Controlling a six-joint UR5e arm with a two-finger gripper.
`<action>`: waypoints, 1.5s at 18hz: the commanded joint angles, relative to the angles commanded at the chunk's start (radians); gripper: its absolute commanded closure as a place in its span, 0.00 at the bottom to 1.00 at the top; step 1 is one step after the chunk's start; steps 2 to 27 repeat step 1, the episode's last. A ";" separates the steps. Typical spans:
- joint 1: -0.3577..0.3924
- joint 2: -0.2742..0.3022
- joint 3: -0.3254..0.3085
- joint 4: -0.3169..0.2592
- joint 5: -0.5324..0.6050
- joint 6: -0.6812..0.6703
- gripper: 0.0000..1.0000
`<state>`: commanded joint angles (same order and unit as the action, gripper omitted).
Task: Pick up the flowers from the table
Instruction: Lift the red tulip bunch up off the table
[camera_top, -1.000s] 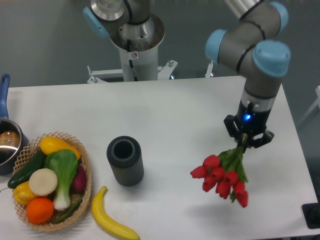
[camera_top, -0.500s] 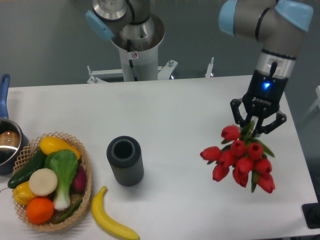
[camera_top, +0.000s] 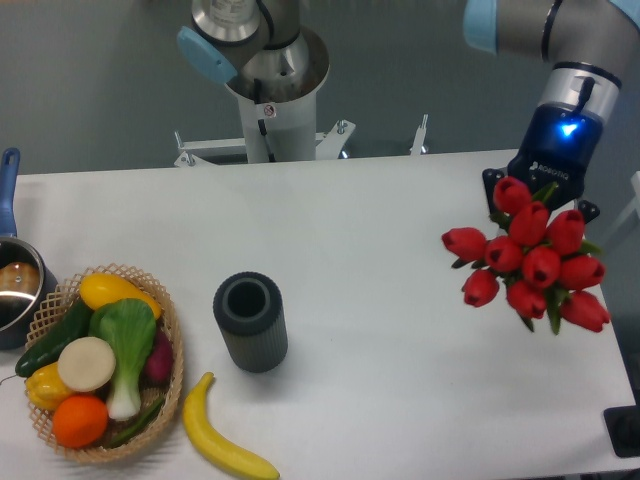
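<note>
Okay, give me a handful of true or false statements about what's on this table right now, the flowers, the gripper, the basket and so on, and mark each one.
1. The flowers are lying flat on the table. False: they are held up in the air on the right side.
2. The gripper is mostly hidden behind the red blooms. True.
3. A banana lies on the table beside the basket. True.
4. The dark cylinder lies on its side. False: it stands upright with its open top facing up.
5. The basket holds only fruit of one colour. False: it holds mixed produce, green, yellow, orange and white.
</note>
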<state>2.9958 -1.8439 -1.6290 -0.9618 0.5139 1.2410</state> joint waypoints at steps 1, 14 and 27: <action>0.000 0.003 -0.008 0.000 0.000 0.000 0.84; 0.000 0.003 -0.008 0.000 0.000 0.000 0.84; 0.000 0.003 -0.008 0.000 0.000 0.000 0.84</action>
